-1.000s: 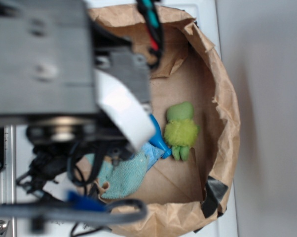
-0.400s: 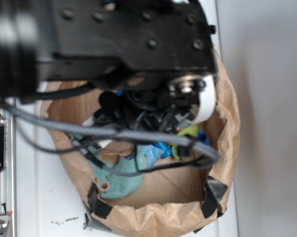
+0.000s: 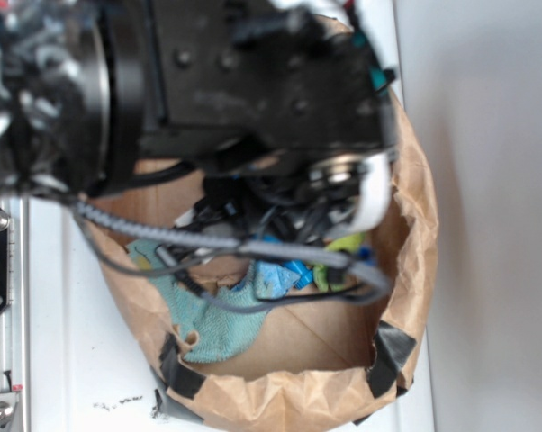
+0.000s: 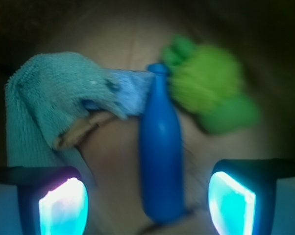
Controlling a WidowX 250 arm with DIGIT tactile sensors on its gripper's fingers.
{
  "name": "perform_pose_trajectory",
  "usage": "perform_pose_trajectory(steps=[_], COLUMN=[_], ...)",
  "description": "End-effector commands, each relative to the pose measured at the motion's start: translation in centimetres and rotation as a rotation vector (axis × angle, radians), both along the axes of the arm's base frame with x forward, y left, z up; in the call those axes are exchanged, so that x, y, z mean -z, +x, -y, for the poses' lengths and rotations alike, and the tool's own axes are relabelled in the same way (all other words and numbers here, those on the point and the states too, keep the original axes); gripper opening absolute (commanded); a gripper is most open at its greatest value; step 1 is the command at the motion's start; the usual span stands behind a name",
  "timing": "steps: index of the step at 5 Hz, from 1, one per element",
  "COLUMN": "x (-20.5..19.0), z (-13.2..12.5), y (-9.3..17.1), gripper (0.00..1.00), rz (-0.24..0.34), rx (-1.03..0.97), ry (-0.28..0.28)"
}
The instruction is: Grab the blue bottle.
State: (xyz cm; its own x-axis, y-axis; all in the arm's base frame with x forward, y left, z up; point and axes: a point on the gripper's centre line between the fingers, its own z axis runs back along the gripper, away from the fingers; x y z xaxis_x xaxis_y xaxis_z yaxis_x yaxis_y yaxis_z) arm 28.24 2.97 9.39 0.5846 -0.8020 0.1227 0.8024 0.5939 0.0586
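Two glowing fingertip pads are seen at the bottom corners of the wrist view, one at the left and one at the right, so the gripper is spread wide and nothing is clasped by it. At the far left of that view a pale teal rag is draped, with a fold reaching toward the centre. Between the two pads, untouched by either, the blue bottle is found lying on the brown paper floor: smooth, bright blue, with a rounded base near the bottom edge and a narrow neck pointing up the frame. Its neck is met by a light-blue item on the left and is just beside the green plush on the right, which is blurred.

In the exterior view, most of the paper bag is covered by the dark arm and its cables. The rag is seen at lower left inside the bag, and only small patches of bright blue and green are visible under the cables.
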Motion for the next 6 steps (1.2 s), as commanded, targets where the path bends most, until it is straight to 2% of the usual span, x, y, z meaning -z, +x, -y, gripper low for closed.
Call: perform_pose_trajectory(steps=[1,3,6], x=[1.2,1.8,3.7], z=[1.0,0.2,2.6], y=[0.0,1.5,-0.6], gripper=[1.0,1.0,1.0], rz=[0.156,0.091,0.035], rx=[0.015,0.003,0.046], ry=[0.027,0.008,0.035])
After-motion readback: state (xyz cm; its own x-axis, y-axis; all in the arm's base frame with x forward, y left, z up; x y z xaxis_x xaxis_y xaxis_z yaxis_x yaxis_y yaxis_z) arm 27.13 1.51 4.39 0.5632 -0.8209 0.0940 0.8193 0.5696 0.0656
